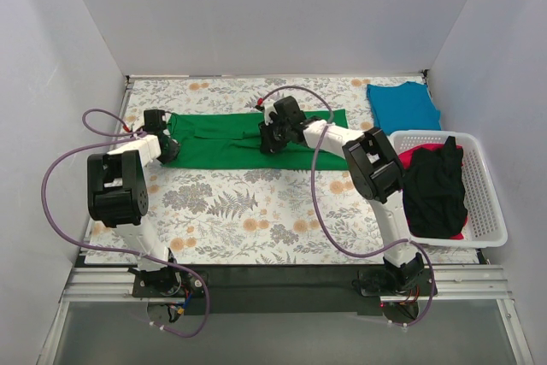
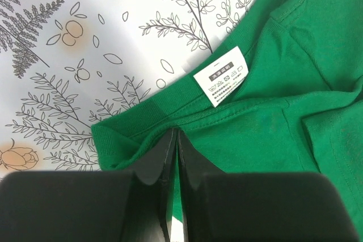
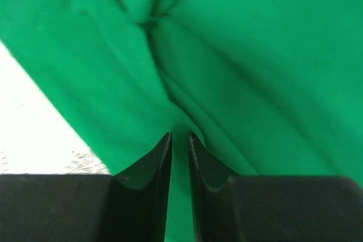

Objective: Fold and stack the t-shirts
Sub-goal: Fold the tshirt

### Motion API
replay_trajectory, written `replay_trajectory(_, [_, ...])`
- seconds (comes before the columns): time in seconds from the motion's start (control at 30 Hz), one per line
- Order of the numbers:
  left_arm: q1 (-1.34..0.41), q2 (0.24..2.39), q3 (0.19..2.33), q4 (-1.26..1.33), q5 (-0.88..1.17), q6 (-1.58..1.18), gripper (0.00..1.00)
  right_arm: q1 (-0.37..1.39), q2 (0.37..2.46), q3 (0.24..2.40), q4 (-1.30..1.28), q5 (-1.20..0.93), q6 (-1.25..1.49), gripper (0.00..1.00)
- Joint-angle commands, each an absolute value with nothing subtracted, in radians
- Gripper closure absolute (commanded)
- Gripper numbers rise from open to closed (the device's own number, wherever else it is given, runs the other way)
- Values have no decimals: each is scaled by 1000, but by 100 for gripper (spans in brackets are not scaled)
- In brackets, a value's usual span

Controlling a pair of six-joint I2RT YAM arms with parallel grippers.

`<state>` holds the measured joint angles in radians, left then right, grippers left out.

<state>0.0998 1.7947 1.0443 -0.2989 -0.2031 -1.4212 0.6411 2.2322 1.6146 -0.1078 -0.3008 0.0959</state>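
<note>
A bright green t-shirt (image 1: 231, 147) lies folded lengthwise as a long band across the far middle of the table. My left gripper (image 1: 164, 144) is at its left end, shut on the collar edge (image 2: 170, 118) near the white care label (image 2: 222, 75). My right gripper (image 1: 269, 138) is over the band's middle, shut on a pinch of the green fabric (image 3: 238, 66). A teal-blue t-shirt (image 1: 402, 106) lies folded at the far right. A black t-shirt (image 1: 434, 187) and a red-pink one (image 1: 419, 153) lie in the basket.
A white slotted plastic basket (image 1: 483, 194) stands at the right edge of the table. A floral tablecloth (image 1: 239, 211) covers the table. White walls close in the back and both sides.
</note>
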Motion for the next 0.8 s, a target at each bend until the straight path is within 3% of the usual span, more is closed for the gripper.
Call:
replay_trajectory(0.0, [120,1792,1011,-336,-271,-1408,96,600,2246,1666,-117,-195,38,75])
replay_trajectory(0.27, [121,1796,1025,-336,-261,-1396,96,491,2217,1726,-130,-12,-24,72])
replay_trajectory(0.43, [121,1790,1040,-342,-256,-1391,93,428,2151,1680,-153,-5,-22,69])
replay_trajectory(0.57, [121,1772,1091,-371,-265,-1393,86,417,2012,1559,-167,-23,-8,68])
replay_trajectory(0.77, [121,1755,1226,-451,-256,-1390,68,388,1856,1374,-216,-77,100,63])
